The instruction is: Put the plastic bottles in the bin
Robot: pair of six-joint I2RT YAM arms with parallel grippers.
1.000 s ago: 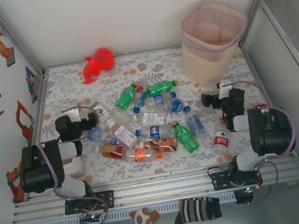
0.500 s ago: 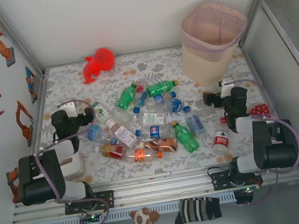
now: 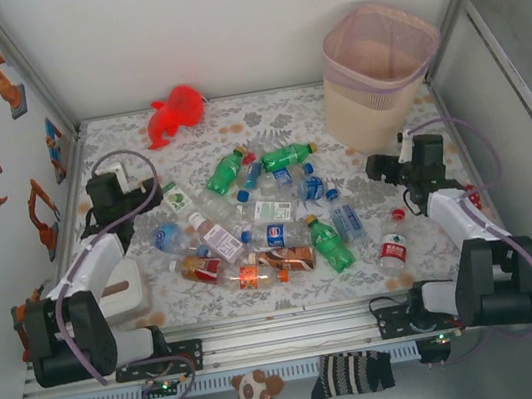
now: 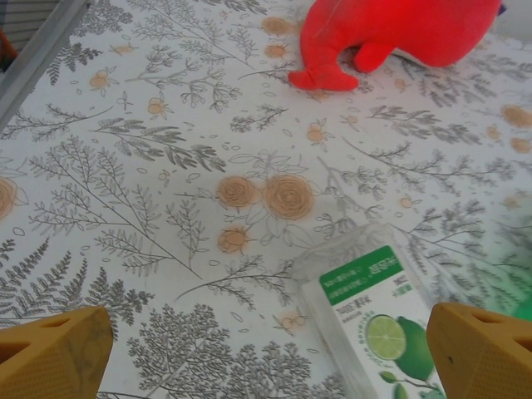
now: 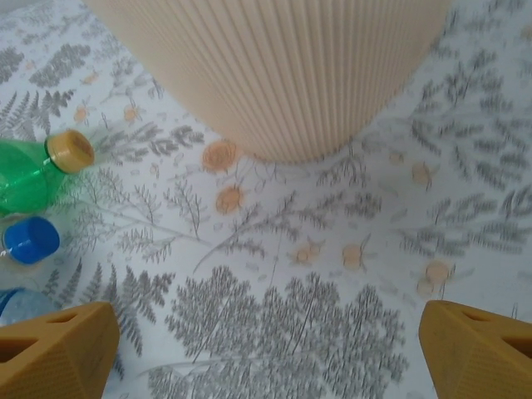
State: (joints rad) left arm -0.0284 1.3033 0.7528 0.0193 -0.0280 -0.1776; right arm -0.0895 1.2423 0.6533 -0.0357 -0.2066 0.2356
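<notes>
Beige-pink ribbed plastic with a mesh upper wall: the bin (image 3: pixel 374 112) stands upright at the far right corner of the floral-patterned table (image 3: pixel 234 124), well apart from the heap. The plastic bottles (image 3: pixel 270 221) lie on their sides in a loose pile at mid-table, some touching or overlapping, green ones among clear ones with blue, white, red and orange labels. One red-labelled bottle (image 3: pixel 393 249) lies apart on the right, near the front edge. We log the left gripper (image 4: pixel 266 357) at the left edge of the pile, its yellow fingers spread wide and gripping nothing. A clear lime-labelled bottle (image 4: pixel 374 307) lies on the cloth under the gap, close to one finger. The red plush toy (image 4: pixel 399 33) sits beyond it at the far edge. We log the right gripper (image 5: pixel 266 349) just before the bin's base, also wide open and empty, with bare cloth between it and the bin. A green bottle with a yellow cap (image 5: pixel 33 170) and a blue cap (image 5: pixel 31 239) lie to its left. Also on the table: a flat white box (image 3: pixel 123 288) at the near left, beside the left arm.
</notes>
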